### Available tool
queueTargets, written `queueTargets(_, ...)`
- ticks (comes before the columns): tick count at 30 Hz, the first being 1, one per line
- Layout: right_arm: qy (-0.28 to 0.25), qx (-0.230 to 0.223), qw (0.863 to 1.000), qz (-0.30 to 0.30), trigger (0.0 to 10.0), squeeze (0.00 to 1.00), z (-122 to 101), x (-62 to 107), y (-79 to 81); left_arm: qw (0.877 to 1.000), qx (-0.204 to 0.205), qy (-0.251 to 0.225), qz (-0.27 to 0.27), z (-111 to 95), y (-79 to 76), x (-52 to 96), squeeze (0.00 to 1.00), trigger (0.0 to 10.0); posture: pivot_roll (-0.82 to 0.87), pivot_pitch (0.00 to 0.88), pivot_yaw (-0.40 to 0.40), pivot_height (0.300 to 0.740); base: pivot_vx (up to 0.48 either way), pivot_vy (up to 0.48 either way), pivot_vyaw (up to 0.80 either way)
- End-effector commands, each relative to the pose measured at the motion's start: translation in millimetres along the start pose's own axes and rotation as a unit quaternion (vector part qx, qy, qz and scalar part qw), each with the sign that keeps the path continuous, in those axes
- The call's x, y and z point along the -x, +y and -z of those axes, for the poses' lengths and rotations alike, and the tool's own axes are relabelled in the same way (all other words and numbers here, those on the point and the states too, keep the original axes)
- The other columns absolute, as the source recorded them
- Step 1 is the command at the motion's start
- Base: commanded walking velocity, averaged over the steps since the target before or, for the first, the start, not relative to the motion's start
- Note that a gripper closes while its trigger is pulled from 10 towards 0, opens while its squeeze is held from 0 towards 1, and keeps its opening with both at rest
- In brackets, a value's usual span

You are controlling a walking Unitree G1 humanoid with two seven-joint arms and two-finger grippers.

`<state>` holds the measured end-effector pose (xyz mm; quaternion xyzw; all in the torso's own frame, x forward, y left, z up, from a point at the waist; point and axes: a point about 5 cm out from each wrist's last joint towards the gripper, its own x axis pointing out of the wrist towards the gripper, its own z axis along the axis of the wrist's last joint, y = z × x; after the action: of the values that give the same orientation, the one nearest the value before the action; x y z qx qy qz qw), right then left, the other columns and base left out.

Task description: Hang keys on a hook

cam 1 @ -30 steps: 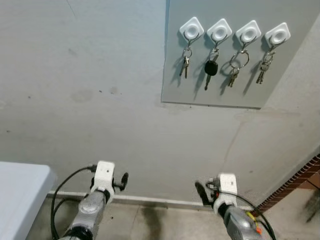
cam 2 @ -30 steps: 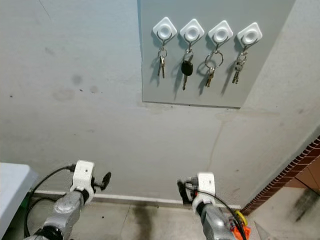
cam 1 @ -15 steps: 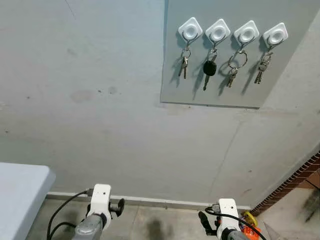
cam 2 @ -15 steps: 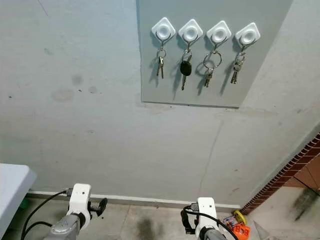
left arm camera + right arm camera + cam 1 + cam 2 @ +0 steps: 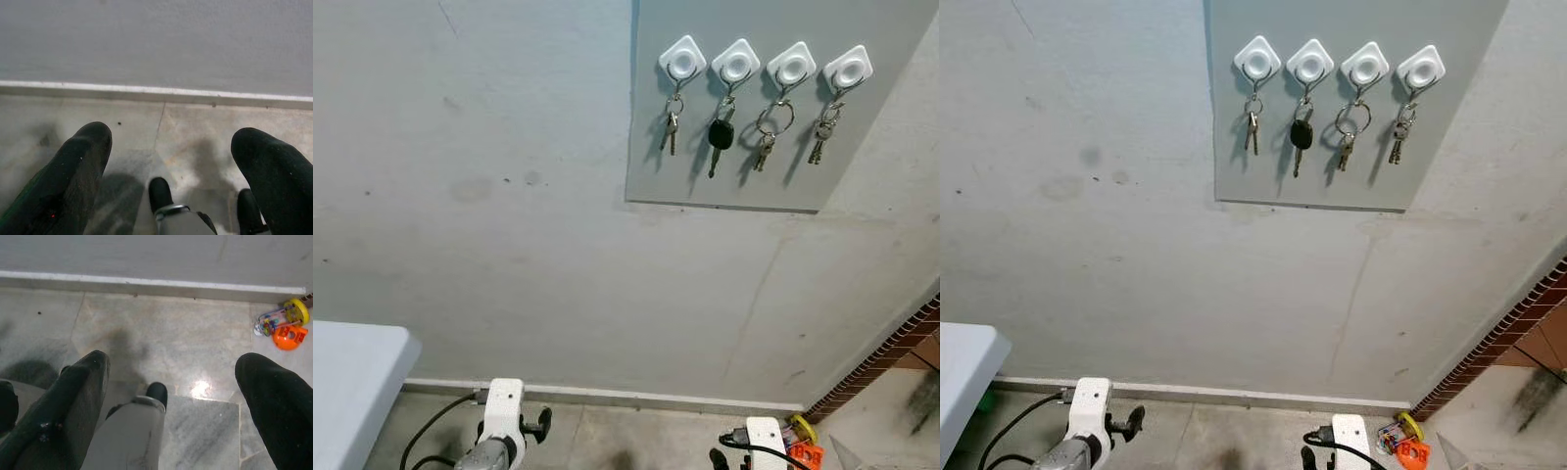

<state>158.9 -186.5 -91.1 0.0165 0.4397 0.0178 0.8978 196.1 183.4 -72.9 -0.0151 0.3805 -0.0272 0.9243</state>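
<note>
Left eye, board: a grey board (image 5: 734, 176) on the wall, its top cut off, carries four white hooks (image 5: 736, 61) in a row
Left eye, keys: every hook has keys on it; the second from the robot's left holds a black-headed key (image 5: 721, 135), the third a big ring (image 5: 774, 117) with small keys too tiny to count
Left eye, arms: the left gripper (image 5: 540, 424) and right gripper (image 5: 717, 458) sit low at the frame's bottom edge, mostly cut off, well below the board
Left eye, surroundings: corner of a white table (image 5: 352, 382) at the robot's left, brick edging (image 5: 886, 357) at its right
Right eye, floor: a small orange and yellow toy (image 5: 1405, 446) lies near the baseboard
Left wrist: two black fingers (image 5: 78, 166) spread wide, nothing between them, over stone floor (image 5: 186, 142)
Right wrist: fingers (image 5: 73, 396) likewise released and apart; the toy lies by the wall
</note>
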Motion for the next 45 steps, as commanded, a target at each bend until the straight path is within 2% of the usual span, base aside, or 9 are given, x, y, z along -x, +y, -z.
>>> queueTargets(1, 0.008, 0.0, 1.0, 0.003, 10.0, 0.0, 4, 0.8, -0.1, 1.0, 0.001, 0.007, -0.005, 5, 1.3, 1.6, 0.0, 10.0, -0.05, 0.0, 0.008, 0.74, 0.0, 0.0, 0.0)
queueTargets(19, 0.02, 0.009, 1.0, 0.0, 10.0, 0.0, 9, 1.4, 3.5, 1.0, 0.02, 0.014, -0.009, 13, -1.9, 3.8, 0.0, 10.0, -0.04, 0.0, -0.009, 0.74, 0.0, 0.0, 0.0)
queueTargets(45, 0.03, 0.01, 0.999, 0.004, 10.0, 0.0, 16, 3.2, 6.3, 1.0, 0.011, 0.017, -0.004, 13, 0.1, 4.2, 0.0, 10.0, -0.05, 0.0, -0.005, 0.74, 0.0, -0.009, 0.0)
